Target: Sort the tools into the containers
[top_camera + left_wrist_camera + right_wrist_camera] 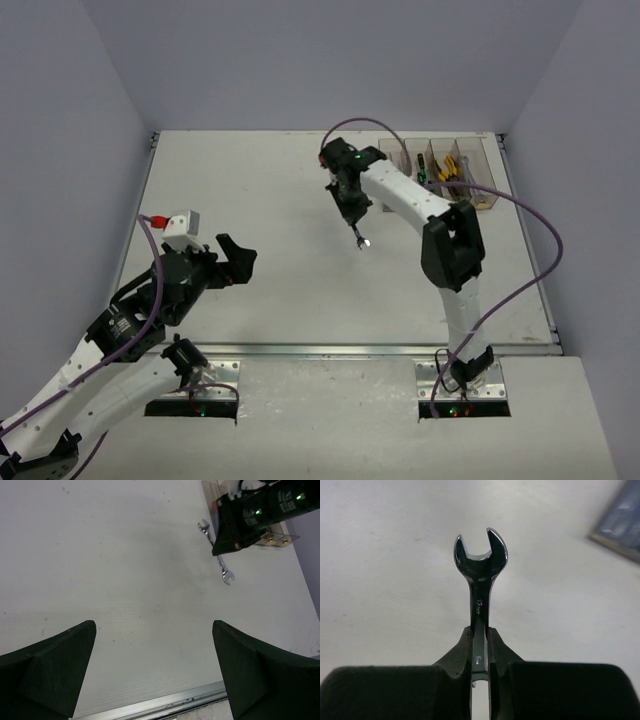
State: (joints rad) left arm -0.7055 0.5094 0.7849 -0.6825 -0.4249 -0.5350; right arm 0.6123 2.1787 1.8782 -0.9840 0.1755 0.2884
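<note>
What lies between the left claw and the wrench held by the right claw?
Nothing: only bare table separates the open left claw from the wrench. This shows in the top view and the left wrist view.

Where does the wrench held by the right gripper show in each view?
Top external: wrench just right of centre, in the right gripper.
Left wrist: wrench upper right, slanted.
Right wrist: wrench centre, open end up.
Shared landmark: containers, right of it in all three.

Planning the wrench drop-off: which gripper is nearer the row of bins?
Right. The right gripper, shut on the wrench, is mid-table, a short way left of the bins in the far right corner. The left gripper is open over the near left, much farther away.
</note>
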